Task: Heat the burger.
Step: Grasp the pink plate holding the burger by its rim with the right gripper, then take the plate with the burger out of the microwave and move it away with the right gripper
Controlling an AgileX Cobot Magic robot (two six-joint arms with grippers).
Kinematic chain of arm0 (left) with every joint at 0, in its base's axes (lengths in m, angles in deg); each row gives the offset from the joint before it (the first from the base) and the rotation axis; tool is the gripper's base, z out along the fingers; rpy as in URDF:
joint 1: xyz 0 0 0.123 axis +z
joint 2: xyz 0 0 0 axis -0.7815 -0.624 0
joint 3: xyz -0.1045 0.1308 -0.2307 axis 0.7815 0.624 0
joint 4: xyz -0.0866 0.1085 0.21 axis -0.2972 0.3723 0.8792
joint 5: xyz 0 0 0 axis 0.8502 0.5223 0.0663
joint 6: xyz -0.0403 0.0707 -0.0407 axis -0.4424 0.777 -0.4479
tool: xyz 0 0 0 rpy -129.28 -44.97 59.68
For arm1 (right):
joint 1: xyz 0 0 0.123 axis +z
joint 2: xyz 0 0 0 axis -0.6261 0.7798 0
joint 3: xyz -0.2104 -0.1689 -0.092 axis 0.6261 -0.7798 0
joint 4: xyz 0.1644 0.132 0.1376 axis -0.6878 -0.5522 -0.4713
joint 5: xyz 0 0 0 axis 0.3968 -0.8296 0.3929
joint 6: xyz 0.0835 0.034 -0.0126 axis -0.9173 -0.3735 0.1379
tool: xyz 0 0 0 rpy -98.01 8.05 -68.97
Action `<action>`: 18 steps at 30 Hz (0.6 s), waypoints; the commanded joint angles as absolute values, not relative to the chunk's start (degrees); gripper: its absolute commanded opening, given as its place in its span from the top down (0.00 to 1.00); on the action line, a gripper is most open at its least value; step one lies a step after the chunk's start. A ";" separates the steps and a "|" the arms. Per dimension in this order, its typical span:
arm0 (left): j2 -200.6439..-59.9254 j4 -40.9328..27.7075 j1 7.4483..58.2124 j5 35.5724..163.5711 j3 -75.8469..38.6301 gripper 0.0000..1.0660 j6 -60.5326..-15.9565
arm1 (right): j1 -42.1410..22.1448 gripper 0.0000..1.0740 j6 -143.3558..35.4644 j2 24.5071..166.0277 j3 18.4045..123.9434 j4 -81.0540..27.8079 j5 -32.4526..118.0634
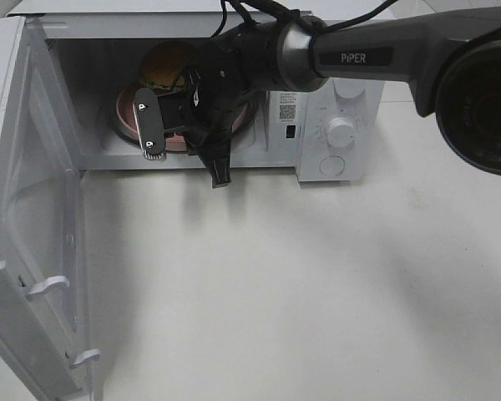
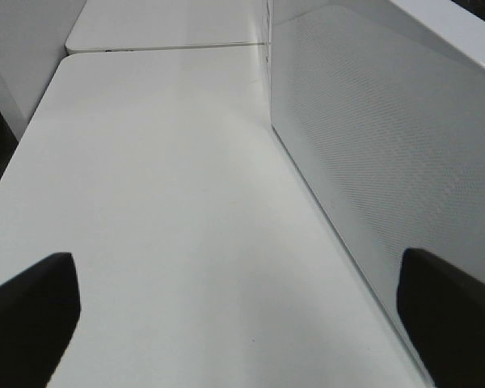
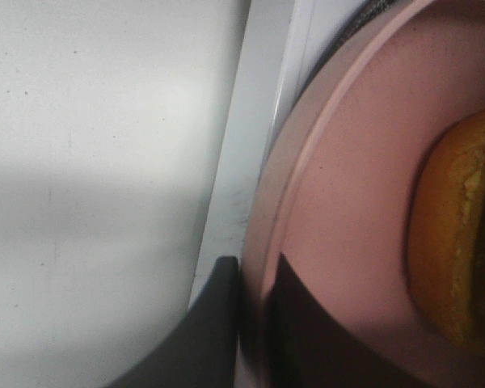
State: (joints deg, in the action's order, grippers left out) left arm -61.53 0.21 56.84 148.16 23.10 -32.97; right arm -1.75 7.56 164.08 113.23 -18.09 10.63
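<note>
Right gripper point(image 3: 255, 323), fingers pinching the pink plate point(image 3: 339, 194) rim at the microwave point(image 1: 342, 83) mouth | burger point(image 1: 163, 68) sits upright on that plate, beyond the fingertips, deeper inside | right arm reaches in, far nearer | left gripper point(image 2: 242, 315) fingers spread, empty, beside the door point(image 2: 372, 145).

High view faces microwave point(image 1: 234, 92); right wrist close on plate point(image 3: 347, 202).

One microwave point(image 1: 192, 92) is standing on one white counter point(image 1: 301, 284), its single door point(image 1: 29, 217) hanging open. Inside it one burger point(image 1: 165, 68) is sitting on one pink plate point(image 1: 123, 113). Two knobs point(image 1: 341, 132) are showing on the control panel. One robot arm point(image 1: 351, 57) is reaching in.
</note>
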 commanded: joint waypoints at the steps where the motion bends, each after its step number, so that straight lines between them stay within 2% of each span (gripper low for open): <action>1: -60.33 -0.20 56.95 147.87 23.27 0.06 -33.03 | -1.63 1.00 7.62 163.51 113.11 -18.43 8.40; 12: -60.33 -0.20 56.95 147.87 23.27 0.06 -33.03 | -0.95 1.00 17.42 161.04 112.54 -24.10 2.90; 18: -60.33 -0.25 56.95 147.87 23.27 0.06 -33.03 | -0.95 1.00 20.74 156.63 105.04 -24.10 5.48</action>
